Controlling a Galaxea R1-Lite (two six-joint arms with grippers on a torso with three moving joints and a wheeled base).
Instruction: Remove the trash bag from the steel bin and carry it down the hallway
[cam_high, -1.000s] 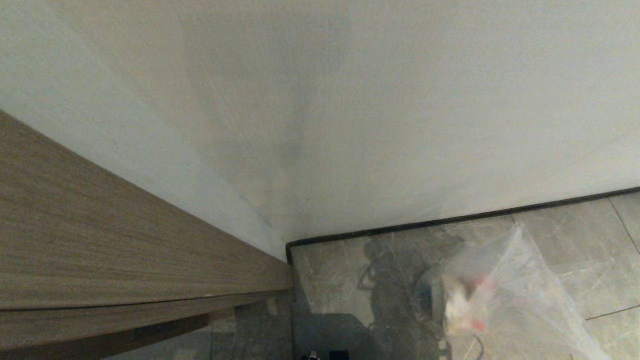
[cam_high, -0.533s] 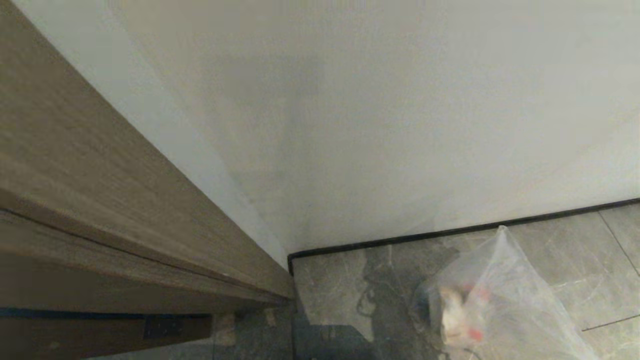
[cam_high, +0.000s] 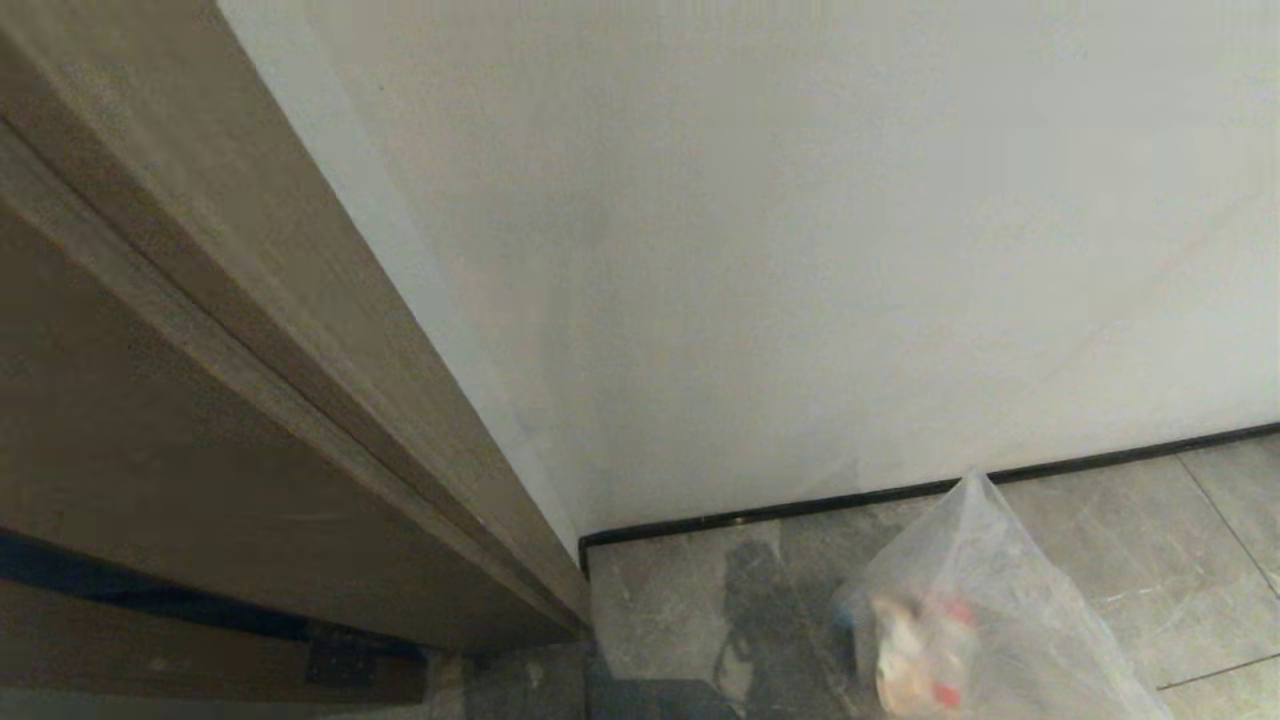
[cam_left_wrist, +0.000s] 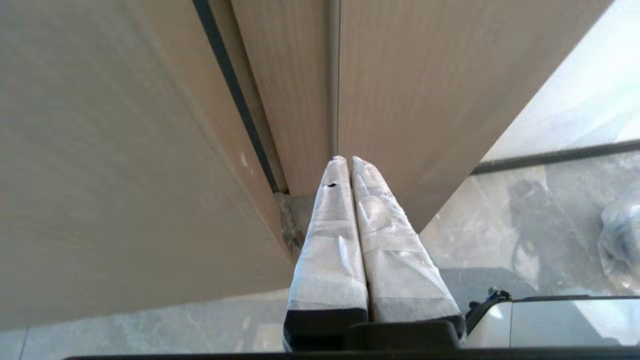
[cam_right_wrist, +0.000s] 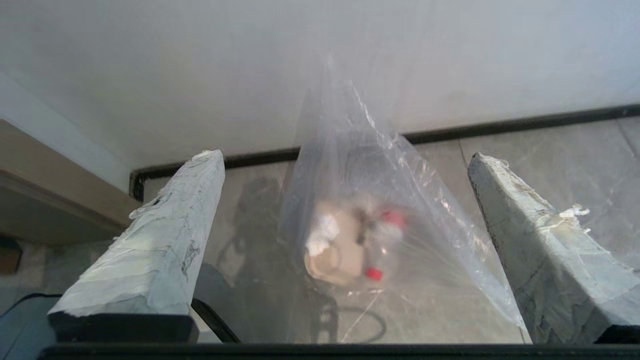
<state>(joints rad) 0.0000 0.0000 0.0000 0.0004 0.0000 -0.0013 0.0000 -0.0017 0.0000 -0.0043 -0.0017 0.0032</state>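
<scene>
The trash bag (cam_high: 985, 600), clear crinkly plastic with pale litter and red caps inside, rests on the hallway floor (cam_high: 1150, 540) close to the white wall, its top pulled up into a peak. In the right wrist view the trash bag (cam_right_wrist: 380, 215) stands in front of my right gripper (cam_right_wrist: 344, 156), whose taped fingers are spread wide apart and open, clamping nothing. My left gripper (cam_left_wrist: 345, 159) is shut with nothing in it, pointing at a wooden panel. Neither gripper appears in the head view. The steel bin is out of view.
A brown wooden door panel (cam_high: 200, 400) fills the left and meets the white wall (cam_high: 800, 250) at a corner. Black skirting (cam_high: 900, 495) runs along the wall's foot. A thin dark loop of my shadow lies on the tiles near the bag.
The whole head picture has shifted: the camera moved, so the wooden panel now looms larger on the left and the skirting sits lower. The bag lies where it was.
</scene>
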